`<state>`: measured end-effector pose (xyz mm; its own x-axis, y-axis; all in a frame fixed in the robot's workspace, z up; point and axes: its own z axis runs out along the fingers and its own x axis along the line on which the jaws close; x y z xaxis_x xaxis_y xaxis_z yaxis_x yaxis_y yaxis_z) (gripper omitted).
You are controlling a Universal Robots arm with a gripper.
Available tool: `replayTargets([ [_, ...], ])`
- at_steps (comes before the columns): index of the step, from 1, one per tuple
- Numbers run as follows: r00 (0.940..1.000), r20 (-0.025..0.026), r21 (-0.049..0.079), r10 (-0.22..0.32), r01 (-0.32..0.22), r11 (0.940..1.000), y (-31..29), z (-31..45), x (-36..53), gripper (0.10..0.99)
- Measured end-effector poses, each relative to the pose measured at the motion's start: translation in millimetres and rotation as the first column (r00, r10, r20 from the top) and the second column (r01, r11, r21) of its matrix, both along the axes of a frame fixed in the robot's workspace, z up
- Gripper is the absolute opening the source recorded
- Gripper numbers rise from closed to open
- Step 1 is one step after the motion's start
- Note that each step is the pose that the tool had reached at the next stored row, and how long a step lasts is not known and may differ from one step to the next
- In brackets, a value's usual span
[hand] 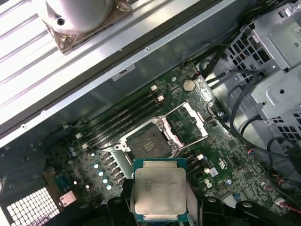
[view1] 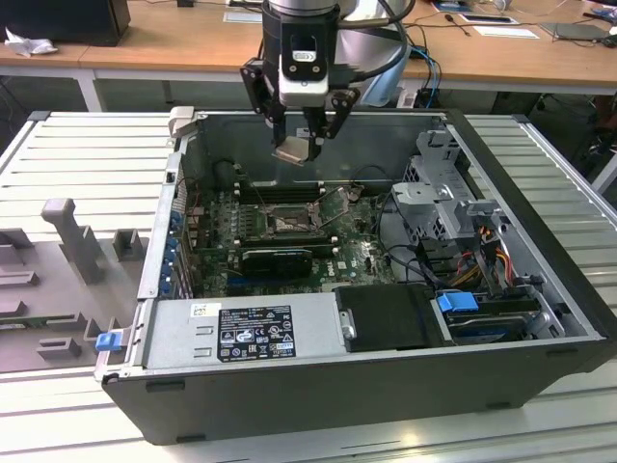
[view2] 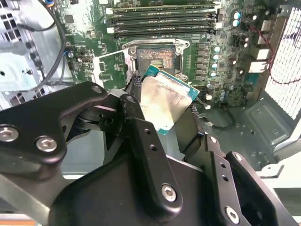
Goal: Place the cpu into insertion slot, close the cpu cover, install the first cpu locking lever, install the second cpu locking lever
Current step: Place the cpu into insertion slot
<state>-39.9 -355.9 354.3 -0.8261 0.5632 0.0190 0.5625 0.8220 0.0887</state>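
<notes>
Gripper (view1: 301, 145), black and two-fingered, pinches the small flat square silver-topped cpu (hand: 158, 188) by opposite edges, clear above the dark square metal-rimmed insertion slot (hand: 148, 145); chip looks light, stiff, fragile underneath; edges suit holding.

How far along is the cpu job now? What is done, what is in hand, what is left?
Done: nothing shows as finished. In hand: the gripper holds the cpu in the air above the motherboard. Left: the insertion slot is empty and the cpu cover stands open, so seating, closing and locking are not yet done.
</notes>
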Motion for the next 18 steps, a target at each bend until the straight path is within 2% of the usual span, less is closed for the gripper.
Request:
replayTargets([
  [5, 0.9967, 0.0, 0.0, -0.081, 0.081, 0.9967, 0.0, -0.4, 0.0, 0.529],
  [11, 0.9857, 0.0, 0.0, -0.169, 0.169, 0.9857, 0.0, -1.3, 0.0, 0.529],
  [15, 0.9782, 0.0, 0.0, -0.208, 0.208, 0.9782, 0.0, -1.8, 0.0, 0.529],
  [18, 0.9764, 0.0, 0.0, -0.216, 0.216, 0.9764, 0.0, -2.9, 0.0, 0.529],
])
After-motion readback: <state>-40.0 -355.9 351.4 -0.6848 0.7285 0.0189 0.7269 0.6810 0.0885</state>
